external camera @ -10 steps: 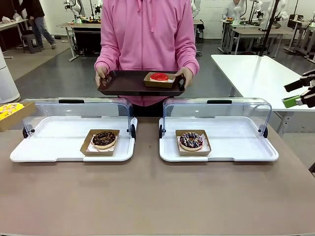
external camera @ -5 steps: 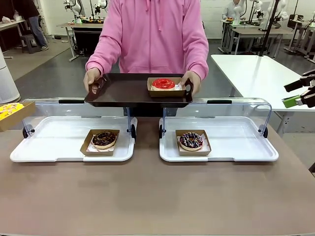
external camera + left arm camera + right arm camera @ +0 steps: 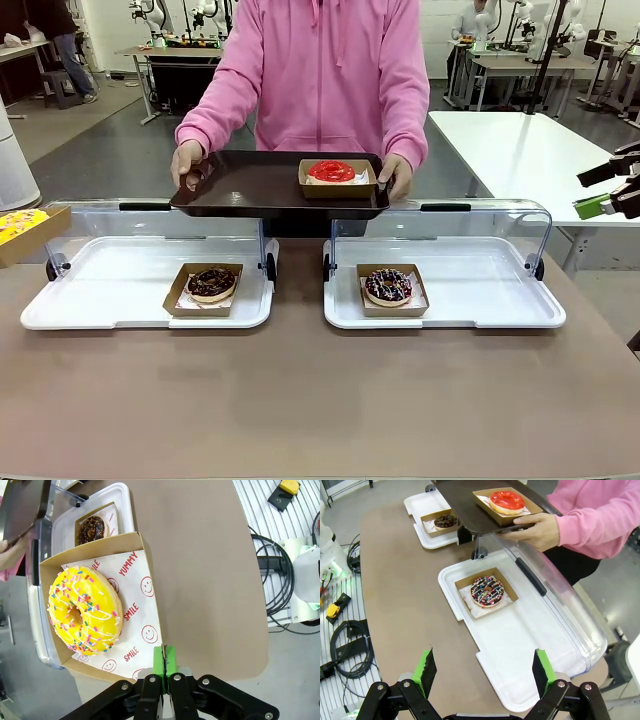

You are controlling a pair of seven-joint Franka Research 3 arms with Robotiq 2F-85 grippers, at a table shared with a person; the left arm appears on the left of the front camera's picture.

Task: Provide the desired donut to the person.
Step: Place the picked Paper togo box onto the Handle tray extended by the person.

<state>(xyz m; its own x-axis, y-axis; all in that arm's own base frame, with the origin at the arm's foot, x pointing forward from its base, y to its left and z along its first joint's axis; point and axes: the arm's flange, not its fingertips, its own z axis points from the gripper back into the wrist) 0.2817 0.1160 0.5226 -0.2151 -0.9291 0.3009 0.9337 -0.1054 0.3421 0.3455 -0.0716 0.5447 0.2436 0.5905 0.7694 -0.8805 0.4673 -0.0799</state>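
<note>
The left gripper (image 3: pixel 164 666) was clamped on the rim of a cardboard box (image 3: pixel 145 547) holding the yellow sprinkled donut (image 3: pixel 84 609), off the desk's left edge. The right gripper (image 3: pixel 485 672) stood wide and empty off to the right of the right case. The person (image 3: pixel 320 70) held a dark tray (image 3: pixel 250 185) at the far edge.

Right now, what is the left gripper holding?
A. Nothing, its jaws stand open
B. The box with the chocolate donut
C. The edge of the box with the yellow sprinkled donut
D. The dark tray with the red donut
C: in the left wrist view the left gripper is shut on the rim of the cardboard box that carries the yellow sprinkled donut.
</note>
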